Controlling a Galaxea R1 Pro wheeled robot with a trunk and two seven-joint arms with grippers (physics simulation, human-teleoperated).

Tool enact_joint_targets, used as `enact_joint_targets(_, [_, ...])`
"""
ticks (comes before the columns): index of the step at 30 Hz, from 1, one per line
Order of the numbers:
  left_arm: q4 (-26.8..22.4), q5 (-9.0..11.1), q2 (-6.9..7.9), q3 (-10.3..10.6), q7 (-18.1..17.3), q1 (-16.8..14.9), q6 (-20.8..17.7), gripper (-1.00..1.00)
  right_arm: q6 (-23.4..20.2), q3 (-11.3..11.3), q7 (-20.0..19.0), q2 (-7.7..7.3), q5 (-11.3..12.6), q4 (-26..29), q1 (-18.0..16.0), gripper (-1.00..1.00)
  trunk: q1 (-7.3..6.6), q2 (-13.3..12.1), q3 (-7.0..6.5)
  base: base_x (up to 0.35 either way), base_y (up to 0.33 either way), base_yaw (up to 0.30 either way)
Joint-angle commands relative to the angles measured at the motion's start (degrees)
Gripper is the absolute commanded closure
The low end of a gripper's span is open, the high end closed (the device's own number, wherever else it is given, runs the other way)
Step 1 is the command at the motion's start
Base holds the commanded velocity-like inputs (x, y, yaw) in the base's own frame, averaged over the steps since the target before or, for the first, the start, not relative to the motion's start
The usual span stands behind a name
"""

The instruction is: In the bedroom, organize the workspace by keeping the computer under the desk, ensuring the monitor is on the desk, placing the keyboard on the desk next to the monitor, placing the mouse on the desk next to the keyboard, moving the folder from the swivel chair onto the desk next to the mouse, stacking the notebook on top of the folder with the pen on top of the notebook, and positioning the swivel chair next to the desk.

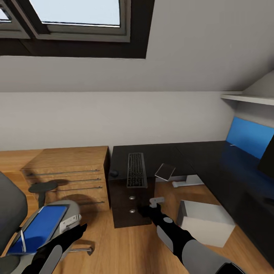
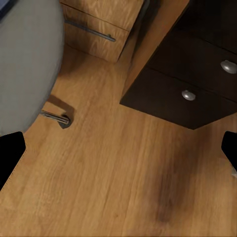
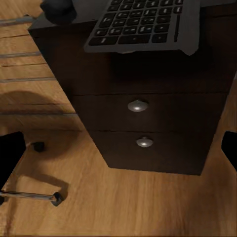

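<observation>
Light wood floor [image 1: 129, 243] runs under everything here, pale wall and a sloped ceiling with a skylight behind. Closest in, the left gripper [image 1: 74, 224] hangs beside the grey swivel chair [image 1: 11, 213], fingers spread wide in its wrist view with only floor between them, so it's got nothing. The blue folder [image 1: 38, 228] lies on the chair seat with the thin pen [image 1: 23, 241] on top of it. The right gripper [image 1: 154, 203] sits low in front of the desk's dark drawers [image 3: 143, 123], also wide open and holding nothing. The grey computer [image 1: 207, 222] is on the floor just under the desk [image 1: 205, 160] edge. Up on the black top, the keyboard [image 1: 136, 169] pokes out over the front edge, the mouse [image 1: 113, 173] near its left, and the small notebook [image 1: 165, 171] looks tilted over the edge. The wooden dresser [image 1: 72, 171] stands left of the desk; the monitor [image 1: 267, 158] is at far right.
</observation>
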State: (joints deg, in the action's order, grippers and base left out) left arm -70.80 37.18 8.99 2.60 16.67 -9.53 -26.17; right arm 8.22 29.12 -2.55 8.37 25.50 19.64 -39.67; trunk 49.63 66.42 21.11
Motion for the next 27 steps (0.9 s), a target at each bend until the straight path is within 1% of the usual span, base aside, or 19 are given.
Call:
enact_joint_targets(1, [-0.19,0.61,0.07,0.15,0.56,-0.02,-0.05,-1.00,0.27,0.26,-2.12,0.37,0.93,-0.12,-0.05,-1.00,0.00,0.05,0.07,0.003,0.052,0.000])
enact_joint_targets(2, [-0.23,0.61,0.07,0.14,0.56,-0.03,-0.04,-1.00,0.24,0.22,-2.94,0.52,1.22,-0.14,-0.03,-1.00,0.00,0.05,0.07,0.002,0.042,0.000])
enact_joint_targets(3, [-0.29,0.61,0.07,0.14,0.56,-0.02,-0.03,-1.00,0.20,0.18,-4.26,0.75,2.09,-0.15,-0.01,-1.00,0.00,0.05,0.07,0.001,0.027,0.000])
enact_joint_targets(6, [-0.34,0.61,0.07,0.13,0.52,-0.02,-0.03,-1.00,0.09,0.17,-5.62,0.95,4.09,-0.17,0.01,-1.00,0.00,0.05,0.07,0.001,0.017,0.000])
enact_joint_targets(7, [-0.36,0.61,0.07,0.13,0.50,-0.02,-0.02,-1.00,0.04,0.13,-6.34,1.01,5.66,-0.18,0.02,-1.00,0.00,0.05,0.07,0.000,0.009,0.000])
enact_joint_targets(8, [-0.37,0.61,0.07,0.13,0.49,-0.01,-0.02,-1.00,0.02,0.11,-6.69,1.01,6.50,-0.19,0.02,-1.00,0.00,0.05,0.07,0.000,0.007,0.000])
enact_joint_targets(11, [-0.39,0.61,0.07,0.12,0.52,-0.01,-0.02,-1.00,-0.83,-0.03,-8.74,0.94,12.22,-0.14,0.03,-1.00,0.00,0.05,0.07,0.000,0.021,0.000])
enact_joint_targets(14, [-0.39,0.61,0.07,0.12,0.53,-0.03,-0.02,-1.00,-2.15,-0.05,-9.63,0.91,15.85,-0.06,0.03,-1.00,0.00,0.05,0.07,0.000,0.096,0.000])
enact_joint_targets(15, [-0.39,0.61,0.07,0.12,0.54,-0.02,-0.02,-1.00,-2.79,-0.04,-10.02,0.91,18.32,0.00,0.03,-1.00,0.00,0.05,0.07,0.000,0.169,0.000])
enact_joint_targets(17, [-0.39,0.61,0.07,0.12,0.55,-0.01,-0.02,-1.00,-3.23,-0.04,-10.29,0.92,20.56,0.08,0.03,-1.00,0.00,0.05,0.07,0.000,0.208,0.000])
enact_joint_targets(18, [-0.39,0.61,0.07,0.12,0.55,-0.01,-0.02,-1.00,-3.52,-0.05,-10.44,0.90,22.55,0.17,0.03,-1.00,0.00,0.05,0.07,0.000,0.260,0.000])
enact_joint_targets(19, [-0.39,0.61,0.07,0.12,0.55,-0.02,-0.02,-1.00,-3.64,-0.06,-10.50,0.89,23.40,0.20,0.03,-1.00,0.00,0.05,0.07,0.000,0.274,0.000])
enact_joint_targets(20, [-0.39,0.61,0.07,0.14,0.55,-0.03,-0.02,-1.00,-3.80,-0.05,-10.56,0.91,24.88,0.21,0.03,-1.00,0.00,0.05,0.07,0.000,0.268,0.000])
enact_joint_targets(23, [-0.39,0.64,0.07,0.17,0.50,-0.04,-0.02,-1.00,-3.90,-0.02,-10.63,0.99,26.54,0.19,0.03,-1.00,0.00,0.05,0.07,0.000,0.203,0.000])
enact_joint_targets(24, [-0.48,0.66,0.07,0.41,0.36,-0.03,-0.02,-1.00,-3.90,-0.01,-10.69,1.07,27.69,0.19,0.03,-1.00,0.00,0.05,0.07,0.000,0.105,0.000])
enact_joint_targets(25, [-0.57,0.67,0.07,0.60,0.27,-0.03,-0.02,-1.00,-3.91,-0.01,-10.71,1.11,28.36,0.19,0.04,-1.00,0.00,0.05,0.07,0.000,0.084,0.000])
enact_joint_targets(26, [-0.89,0.68,0.07,0.93,0.18,-0.04,-0.02,-1.00,-3.91,-0.02,-10.75,1.18,30.02,0.22,0.04,-1.00,0.00,0.05,0.07,0.000,0.054,0.000])
enact_joint_targets(27, [-1.13,0.69,0.07,1.05,0.17,-0.03,-0.02,-1.00,-3.91,-0.04,-10.76,1.20,31.06,0.22,0.04,-1.00,0.00,0.05,0.07,0.000,0.043,0.000])
